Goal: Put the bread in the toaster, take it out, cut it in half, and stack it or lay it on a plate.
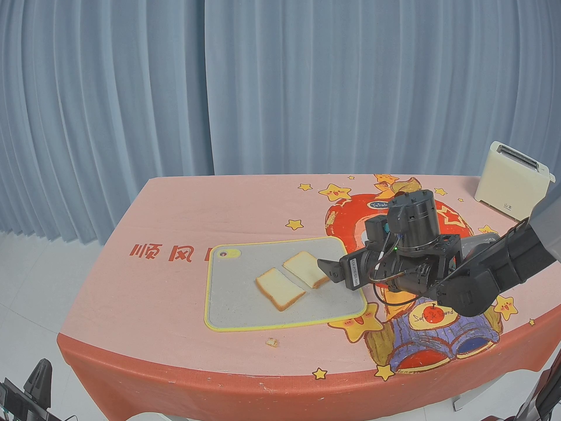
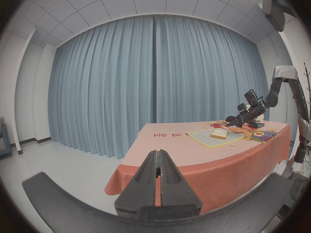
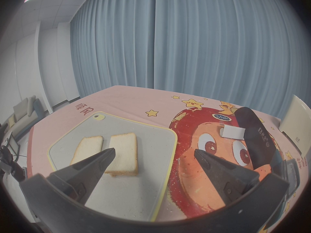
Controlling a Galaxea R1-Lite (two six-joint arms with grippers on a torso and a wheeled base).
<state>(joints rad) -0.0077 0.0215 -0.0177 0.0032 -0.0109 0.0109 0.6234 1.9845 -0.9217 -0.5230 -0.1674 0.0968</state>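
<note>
A: R gripper [image 1: 328, 271]: black, two tapered fingers spread wide, nothing btwn them. It sits low at the right edge of the grey cutting board [image 1: 234, 299] w/ yellow rim, tips just beside the right half-slice [image 1: 307, 269].

B: L gripper?

A: L gripper [image 2: 158, 170] is pinched closed, empty, well off the tabletop on its left side.

B: Bread?

A: Two pale rectangular halves w/ tan crust, lying flat mid-board. The left half-slice [image 1: 279, 288] is just beside the right one, thin gap btwn. Cream boxy toaster [image 1: 513, 181] stands at the far right corner of the pink-clothed tabletop [image 1: 175, 217].

B: So the step?

A: Cut looks done; I'd say stacking's next, approx. the last stretch. Take the right half by its crust edges. Crust is firmer; the middle is soft, porous, dents easily. Light squeeze only. It's thin and flat, so fingers must come in v. low, nearly scraping the board. Board looks matte, slightly grainy, so the slice prob. won't skid. Lift level, set it square on the other.

B: Risk?

A: Crumbling. A small crumb [image 1: 272, 341] lies on the cloth just off the board's near edge.
</note>
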